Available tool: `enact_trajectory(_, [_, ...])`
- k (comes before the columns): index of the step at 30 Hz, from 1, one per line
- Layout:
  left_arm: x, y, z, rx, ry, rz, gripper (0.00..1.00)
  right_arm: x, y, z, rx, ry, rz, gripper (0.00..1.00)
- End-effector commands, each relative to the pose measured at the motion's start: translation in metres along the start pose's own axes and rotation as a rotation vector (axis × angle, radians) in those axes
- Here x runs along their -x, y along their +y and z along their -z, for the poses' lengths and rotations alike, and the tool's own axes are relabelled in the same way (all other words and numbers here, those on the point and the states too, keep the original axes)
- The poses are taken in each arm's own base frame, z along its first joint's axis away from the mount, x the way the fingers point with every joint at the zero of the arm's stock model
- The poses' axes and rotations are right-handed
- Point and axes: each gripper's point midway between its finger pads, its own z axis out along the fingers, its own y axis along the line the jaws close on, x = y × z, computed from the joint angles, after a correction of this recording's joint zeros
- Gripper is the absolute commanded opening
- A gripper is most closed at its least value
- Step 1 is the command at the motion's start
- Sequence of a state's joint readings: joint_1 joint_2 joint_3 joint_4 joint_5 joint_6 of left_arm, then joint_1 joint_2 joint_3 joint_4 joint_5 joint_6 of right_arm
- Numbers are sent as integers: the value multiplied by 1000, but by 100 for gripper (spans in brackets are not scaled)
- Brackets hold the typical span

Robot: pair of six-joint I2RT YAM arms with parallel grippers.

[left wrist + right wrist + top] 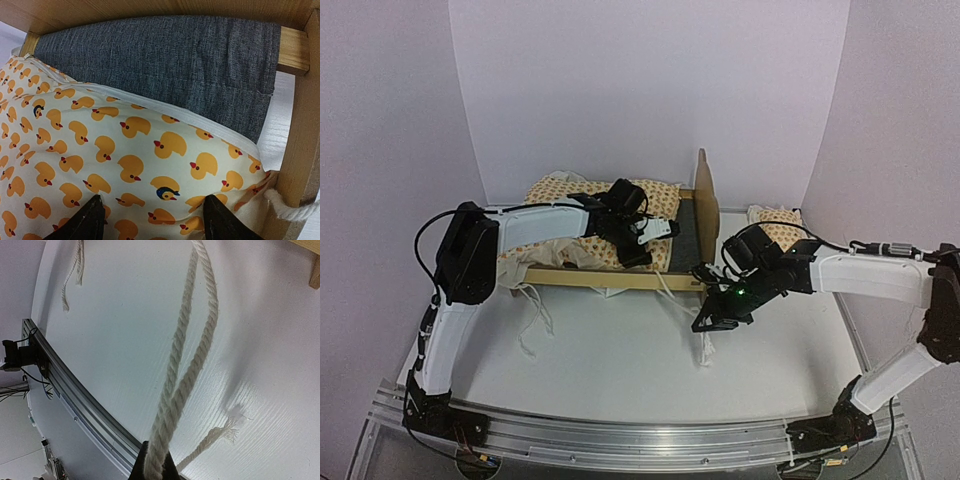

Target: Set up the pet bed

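Though unclear from above, right pincer (154, 463) clenches cord (186, 371) | left pincer (150, 220) spread over cushion (100, 150)

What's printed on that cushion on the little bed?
The cushion has orange ducks on cream, plus two dark ones; clearest in the left wrist view.

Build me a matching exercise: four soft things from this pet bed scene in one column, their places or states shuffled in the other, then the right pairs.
1. yellow-duck-print mattress cushion
2. dark grey fabric base
3. white twisted cord
4. small duck-print pillow

A. pinched in the shut right gripper
B. on the white table beyond the wooden headboard
C. bare strip next to the headboard
D. beneath the open left gripper

Pairs: 1-D, 2-C, 3-A, 4-B
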State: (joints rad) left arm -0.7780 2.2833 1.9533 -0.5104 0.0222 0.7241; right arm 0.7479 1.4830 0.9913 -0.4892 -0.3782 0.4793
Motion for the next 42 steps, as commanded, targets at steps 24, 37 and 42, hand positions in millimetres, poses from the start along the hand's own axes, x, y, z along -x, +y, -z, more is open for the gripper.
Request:
enact_trajectory(24, [160, 55, 156, -183, -617, 251, 0, -7, -23, 46, -190, -127, -130, 0])
enact_trajectory(37, [118, 26, 79, -191, -509, 212, 0, -8, -1, 14, -149, -37, -68, 0])
enact_trajectory(42, [148, 55, 92, -189, -650, 334, 0, -19, -8, -4, -163, 32, -117, 0])
